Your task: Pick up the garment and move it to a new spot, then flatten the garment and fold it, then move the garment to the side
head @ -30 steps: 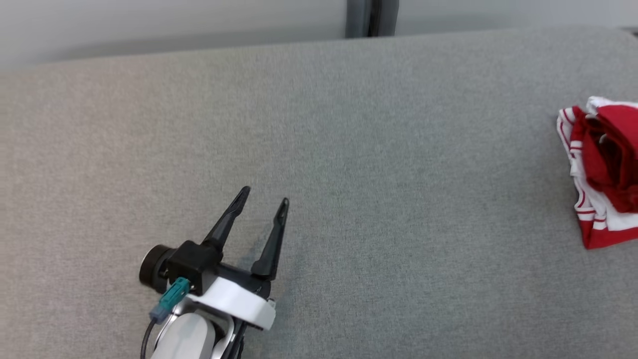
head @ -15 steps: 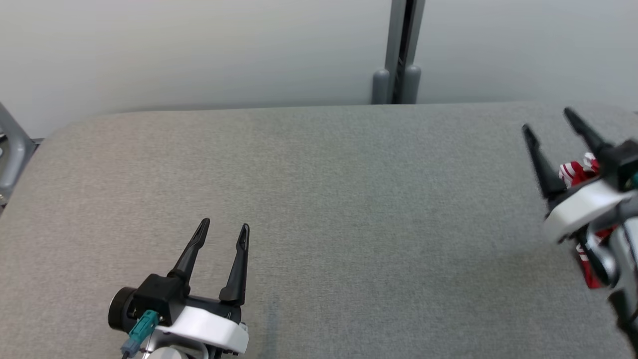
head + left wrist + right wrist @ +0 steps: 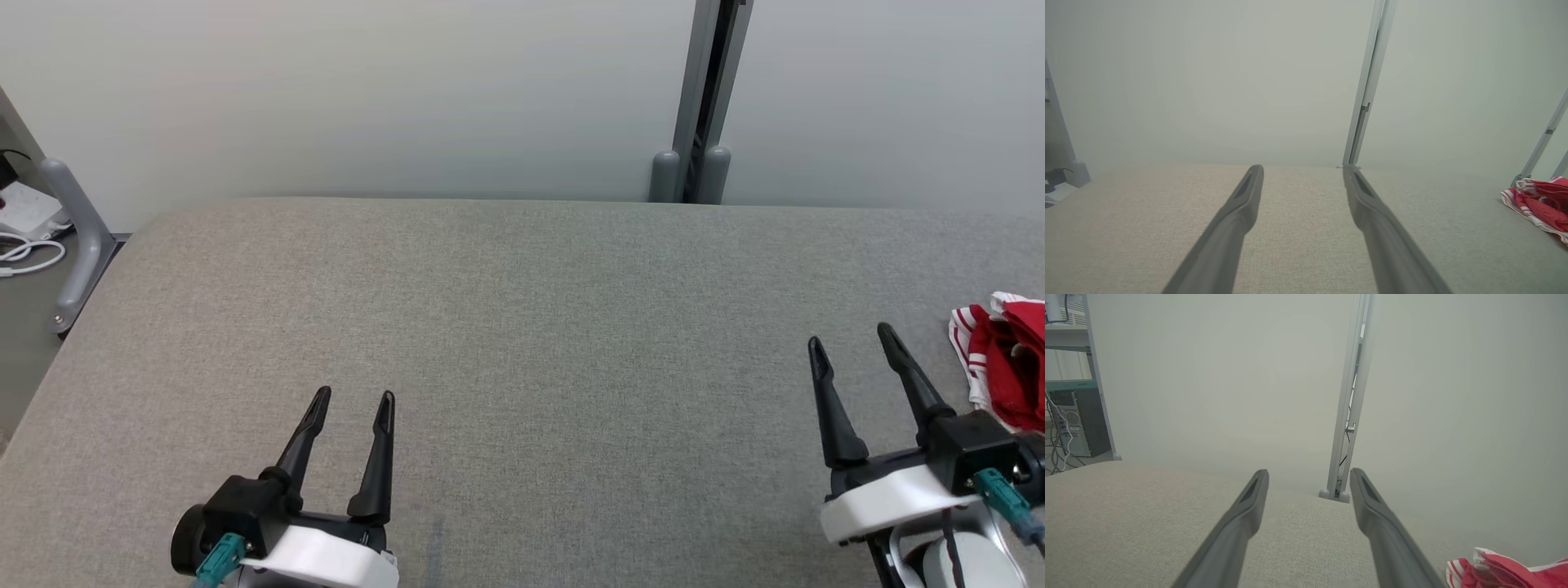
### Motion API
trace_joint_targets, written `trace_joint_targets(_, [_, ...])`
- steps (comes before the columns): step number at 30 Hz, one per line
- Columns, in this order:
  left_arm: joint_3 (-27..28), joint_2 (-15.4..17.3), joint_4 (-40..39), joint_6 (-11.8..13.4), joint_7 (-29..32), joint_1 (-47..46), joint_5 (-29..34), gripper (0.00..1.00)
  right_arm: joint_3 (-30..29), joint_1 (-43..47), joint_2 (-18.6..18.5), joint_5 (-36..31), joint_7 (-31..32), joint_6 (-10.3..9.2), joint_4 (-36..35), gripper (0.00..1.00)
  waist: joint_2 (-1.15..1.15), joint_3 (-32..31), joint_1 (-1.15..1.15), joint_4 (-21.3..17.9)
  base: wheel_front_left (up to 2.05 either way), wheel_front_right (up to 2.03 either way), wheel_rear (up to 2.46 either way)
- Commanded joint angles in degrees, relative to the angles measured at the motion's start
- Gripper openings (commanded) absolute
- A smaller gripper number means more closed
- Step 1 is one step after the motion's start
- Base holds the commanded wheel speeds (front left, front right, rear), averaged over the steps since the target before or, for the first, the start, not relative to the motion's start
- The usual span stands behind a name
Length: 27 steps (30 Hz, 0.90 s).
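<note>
— Where's the garment [image 3: 1006, 367]?

— Far right of the worktop [image 3: 522, 327]. It's a red-and-white striped heap, bunched up rather than flat. Part of it runs past the edge of the head view, so I can't tell what kind of clothing it is.

— Is either hand on it?

— No. The right hand [image 3: 850, 336] hovers well above the worktop at the near right, spread wide with nothing in it, pointing toward the wall [image 3: 326, 90]. The garment lies near it on its outer side, not touching.

— And the left hand [image 3: 355, 395]?

— Near left, also spread apart and empty, well away from the garment. Bare grey cloth lies between the two hands.

— What's behind?

— A pale wall, with a grey post [image 3: 704, 98] upright at the worktop's far edge, right of the middle. From the right wrist, the post's foot shows between the fingers [image 3: 1237, 531] and the garment peeks in at the bottom right corner. From the left wrist, the garment lies off to the right, by the far edge. Past the worktop's left end there's a grey rail [image 3: 75, 233] with a white cable [image 3: 24, 257] beside it.
</note>
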Motion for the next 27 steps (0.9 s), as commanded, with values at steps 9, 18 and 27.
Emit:
trace_joint_targets(9, [2.16, 0.22, 0.91, -1.24, -0.23, 1.89, -1.51, 1.00, -1.90, 3.81, 1.14, -0.90, -0.25, -0.02, 1.73, 1.00, 0.00, -0.29, 0.00, 0.08, 0.00, 0.00, 0.00])
trace_joint_targets(18, [2.70, 0.24, 1.99, -1.66, -0.23, 2.21, -1.05, 1.00, -2.68, 4.91, 1.23, 0.71, -0.25, -0.02, 0.44, 1.00, 0.00, -0.41, 0.00, -0.48, 0.00, 0.00, 0.00])
trace_joint_targets(27, [2.71, 0.24, 2.28, -1.23, -0.23, 2.18, -1.86, 1.00, -2.23, 4.77, 1.24, 1.04, -0.25, -0.02, 0.69, 1.00, 0.00, -0.25, 0.00, -0.70, 0.00, 0.00, 0.00])
